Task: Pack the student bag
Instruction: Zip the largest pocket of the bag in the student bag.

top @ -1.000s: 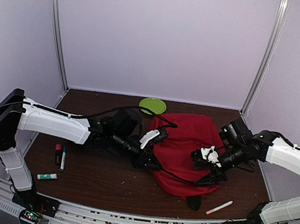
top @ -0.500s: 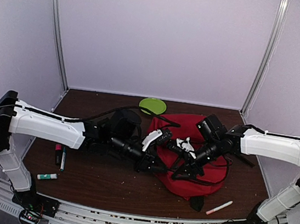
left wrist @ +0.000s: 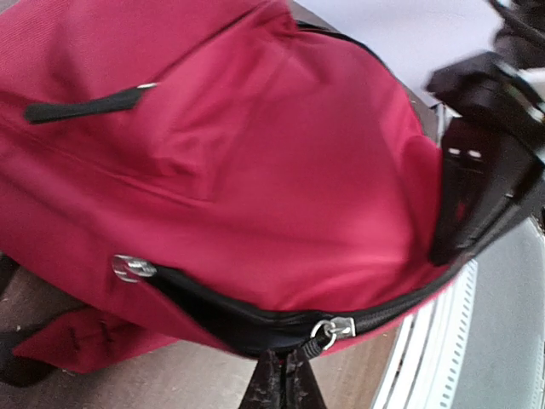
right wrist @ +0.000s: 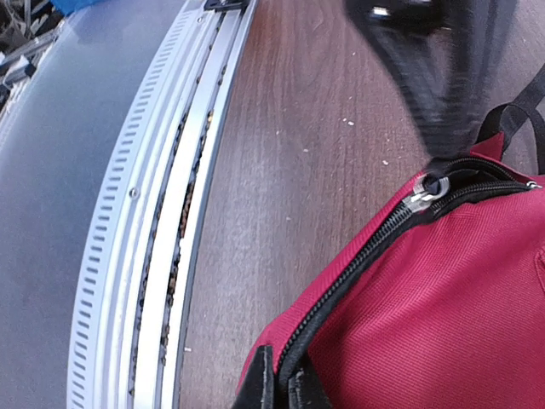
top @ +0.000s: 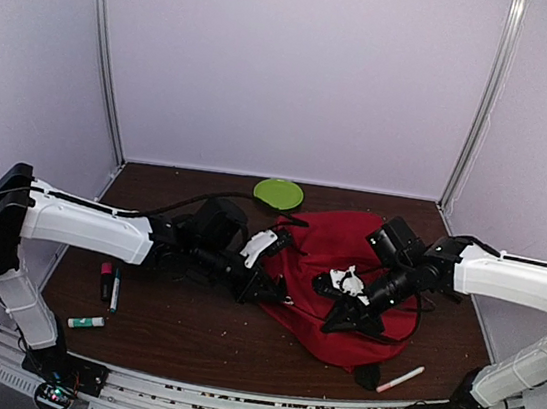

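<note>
The student bag (top: 347, 260), a big red backpack with black zippers, lies right of centre on the table. My left gripper (top: 280, 294) is at its left edge. In the left wrist view that gripper (left wrist: 283, 377) is shut on the black pull tab of the metal slider (left wrist: 337, 327), and a dark gap runs along the zipper. My right gripper (top: 330, 325) sits on the bag's near side. In the right wrist view it (right wrist: 283, 379) pinches the zipper edge of the bag (right wrist: 443, 315), with the slider (right wrist: 424, 191) farther along.
A green plate (top: 278, 193) lies at the back. A pink marker (top: 105, 280), a teal pen (top: 115, 291) and a glue stick (top: 86, 322) lie front left. A pink-and-white pen (top: 400, 379) and a black strap end (top: 364, 375) lie near the front rail (top: 247, 403).
My right arm swung left over the bag and its jaws closed on the zipper edge. The left gripper kept its hold and drew slightly left, and the bag's shape shifted.
</note>
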Available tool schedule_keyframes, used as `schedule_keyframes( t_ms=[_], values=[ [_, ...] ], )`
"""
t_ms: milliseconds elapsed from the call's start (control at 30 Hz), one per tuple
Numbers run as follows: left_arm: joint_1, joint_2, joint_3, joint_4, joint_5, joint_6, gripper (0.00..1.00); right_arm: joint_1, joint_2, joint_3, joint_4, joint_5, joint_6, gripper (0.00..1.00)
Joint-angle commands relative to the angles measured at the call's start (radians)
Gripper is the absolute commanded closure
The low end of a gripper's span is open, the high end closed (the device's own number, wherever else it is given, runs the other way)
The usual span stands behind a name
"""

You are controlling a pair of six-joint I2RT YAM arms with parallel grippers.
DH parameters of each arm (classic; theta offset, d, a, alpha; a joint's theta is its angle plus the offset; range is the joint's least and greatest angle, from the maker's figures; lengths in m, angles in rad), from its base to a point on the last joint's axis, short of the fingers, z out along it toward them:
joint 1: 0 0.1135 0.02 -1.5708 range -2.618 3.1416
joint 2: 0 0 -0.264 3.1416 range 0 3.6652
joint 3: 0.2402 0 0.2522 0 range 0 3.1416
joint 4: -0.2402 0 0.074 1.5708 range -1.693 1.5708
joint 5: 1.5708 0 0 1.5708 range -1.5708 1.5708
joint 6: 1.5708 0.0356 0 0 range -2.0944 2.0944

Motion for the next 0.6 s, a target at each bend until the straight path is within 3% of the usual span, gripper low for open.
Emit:
schedule_keyframes(
  t_ms=[0, 200, 400, 567],
  values=[
    [0.099, 0.045, -0.017, -0.014, -0.149, 0.0, 1.0, 0.025, -0.04, -0.04, -0.275, 0.004, -0.168, 1.0],
    [0.129, 0.06, -0.033, -0.021, -0.164, 0.007, 1.0, 0.024, -0.081, -0.067, -0.31, 0.039, -0.207, 1.0],
    [0.127, 0.058, -0.023, 0.023, -0.076, 0.002, 1.0, 0.027, -0.035, -0.01, -0.209, 0.01, -0.1, 0.98],
    [0.13, -0.027, -0.019, -0.018, -0.177, 0.034, 0.99, 0.063, 0.077, 0.109, -0.088, 0.008, -0.012, 0.98]
  ],
)
